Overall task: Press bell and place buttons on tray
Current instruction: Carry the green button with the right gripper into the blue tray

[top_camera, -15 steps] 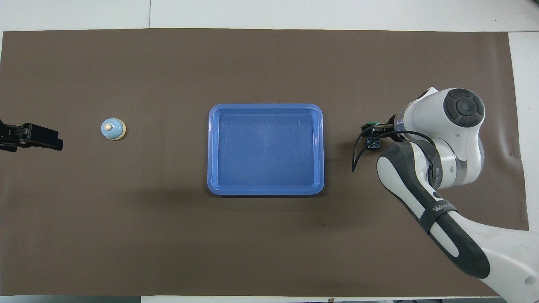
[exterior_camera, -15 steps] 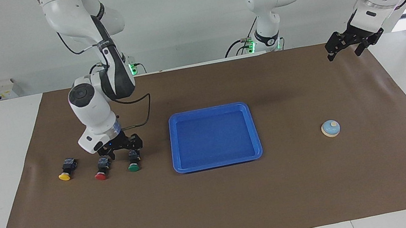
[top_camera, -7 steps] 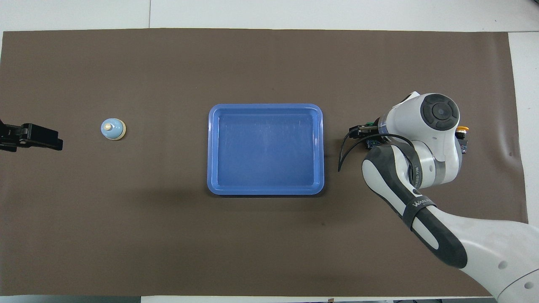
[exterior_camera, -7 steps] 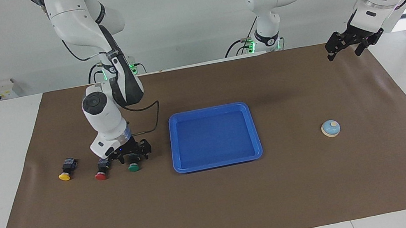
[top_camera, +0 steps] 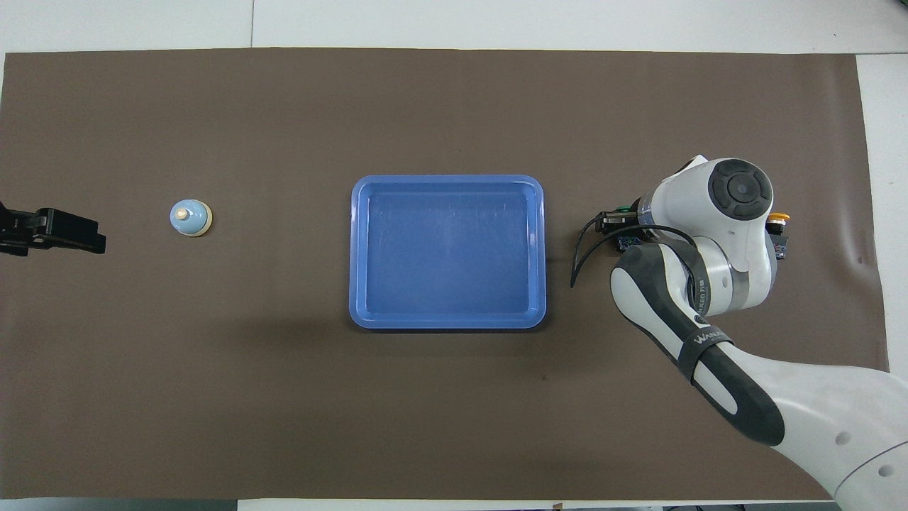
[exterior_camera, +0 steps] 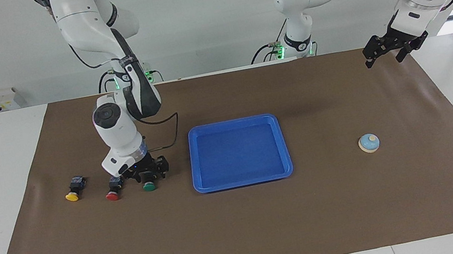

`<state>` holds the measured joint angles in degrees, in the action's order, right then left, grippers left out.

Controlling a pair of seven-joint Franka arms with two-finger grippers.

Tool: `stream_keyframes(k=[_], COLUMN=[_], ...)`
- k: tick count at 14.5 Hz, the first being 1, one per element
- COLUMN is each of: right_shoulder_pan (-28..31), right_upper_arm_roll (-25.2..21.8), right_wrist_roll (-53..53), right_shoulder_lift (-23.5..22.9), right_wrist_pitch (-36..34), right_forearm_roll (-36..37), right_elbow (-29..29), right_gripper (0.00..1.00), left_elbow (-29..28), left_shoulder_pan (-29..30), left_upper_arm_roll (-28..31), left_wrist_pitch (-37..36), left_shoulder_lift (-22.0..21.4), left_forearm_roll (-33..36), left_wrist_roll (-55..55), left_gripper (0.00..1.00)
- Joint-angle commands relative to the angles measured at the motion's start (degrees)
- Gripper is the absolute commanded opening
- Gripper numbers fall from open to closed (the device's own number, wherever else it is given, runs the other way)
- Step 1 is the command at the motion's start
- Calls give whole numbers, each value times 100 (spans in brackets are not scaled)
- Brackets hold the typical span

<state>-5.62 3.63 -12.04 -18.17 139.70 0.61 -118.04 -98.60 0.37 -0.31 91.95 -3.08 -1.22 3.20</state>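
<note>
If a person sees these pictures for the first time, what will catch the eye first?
First the bright blue tray, with nothing in it, at the middle of the brown mat. Then the right gripper, down at the green button, which lies beside the red button and the yellow button toward the right arm's end.

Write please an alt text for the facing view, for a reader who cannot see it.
The right arm's end effector is down at the green button, beside the red button and yellow button on a brown mat. A blue tray lies mid-table with nothing in it, with a small bell toward the waiting left arm's end.
</note>
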Motion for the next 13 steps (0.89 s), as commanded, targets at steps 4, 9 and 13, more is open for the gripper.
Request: stream_keyframes(k=[4,9,13], right_shoulder_pan=[8,-44,-815], right_upper_arm_roll=[23,41,23], right_wrist_roll=[-167,-167,-692], right_shoulder_lift=[-29,-29,6], right_wrist_pitch=[31,-1231,-2314], right_forearm_roll=[-9,-9,-17], right_elbow=[35,956,1748], right_gripper=[0,0,0], left_elbow=[96,96,104], left_shoulder_pan=[7,7,7], left_upper_arm_roll=[14,14,14], left_wrist_pitch=[-89,-89,-89], left_shoulder_lift=[36,36,36], left_forearm_roll=[-27,-27,-27], left_wrist_roll=[-12,-12,-12], left_gripper=[100,100,100])
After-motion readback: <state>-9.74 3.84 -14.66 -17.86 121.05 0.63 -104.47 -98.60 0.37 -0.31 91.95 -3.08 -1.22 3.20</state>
